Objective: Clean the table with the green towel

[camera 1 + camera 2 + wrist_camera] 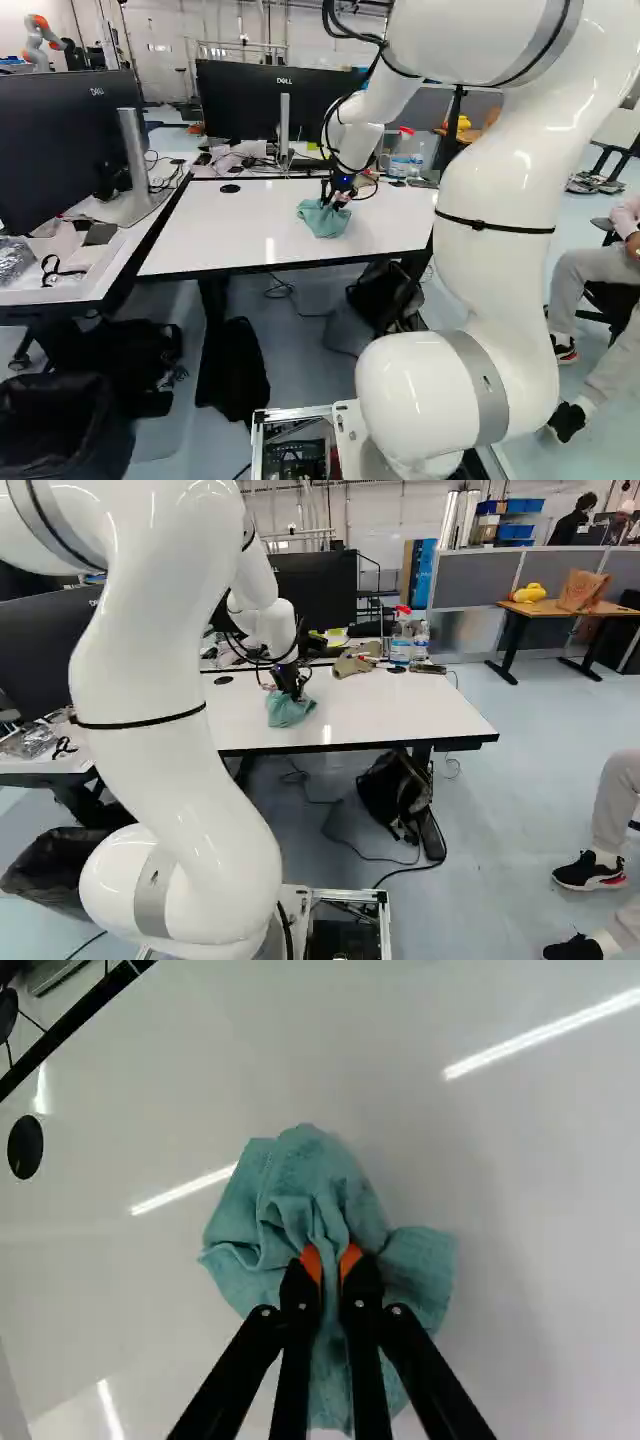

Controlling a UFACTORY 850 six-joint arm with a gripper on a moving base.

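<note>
At the left of the left base view, a dark monitor (70,150) stands on a side counter (35,297). Next to the right comes the white counter (205,230), with a round black disc (230,188) near its far edge and a second monitor (237,100) behind. Right of the disc, the green towel (323,218) lies bunched on the white surface, apart from the edges. The tool (336,201) reaches down to it, clamped on a raised fold of the towel, an orange pad (311,1260) pressing on each side. Farther right, at the back in the right base view, are what look like gloves (352,664), then a spray bottle (401,642) and a clear bottle (421,642) just beside it.
</note>
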